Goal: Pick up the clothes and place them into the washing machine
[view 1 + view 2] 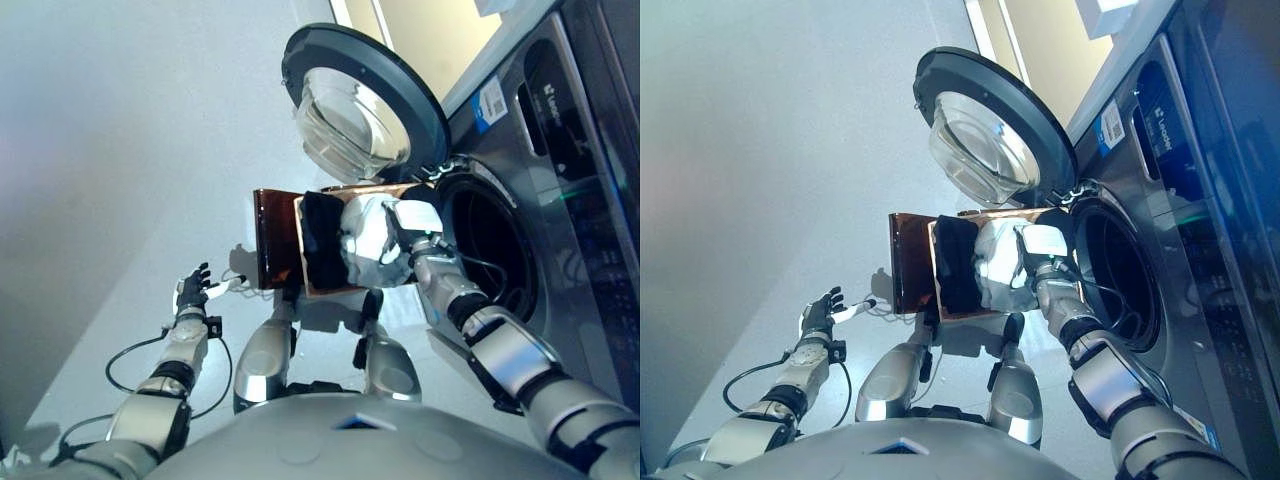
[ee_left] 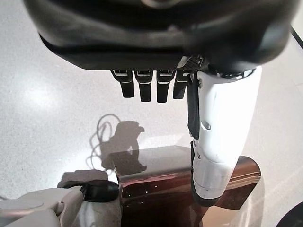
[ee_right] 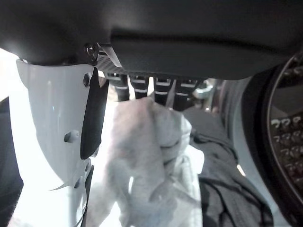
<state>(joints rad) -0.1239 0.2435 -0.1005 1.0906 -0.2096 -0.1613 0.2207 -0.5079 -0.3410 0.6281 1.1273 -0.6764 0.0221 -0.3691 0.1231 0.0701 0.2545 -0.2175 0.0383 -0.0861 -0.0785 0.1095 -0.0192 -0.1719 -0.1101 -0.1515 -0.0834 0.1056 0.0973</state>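
We could read the label "Leader" on the washing machine (image 1: 560, 150); at centre, our right robot hand (image 3: 61, 132) was open over white cloth (image 3: 147, 156) above the brown basket (image 1: 275, 240), left robot hand (image 1: 192, 290) spread lower left.

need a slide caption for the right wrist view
Right hand open over a white garment above dark clothes, with the washing machine drum open alongside.

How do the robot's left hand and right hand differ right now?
The right hand is up by the washing machine's open drum, with its fingers open over a white garment; the left hand is low and off to the side over bare floor, holding nothing. The left hand's fingers are straight and relaxed, and the right hand's are spread over the cloth. Both are dark hands with a white thumb cover.
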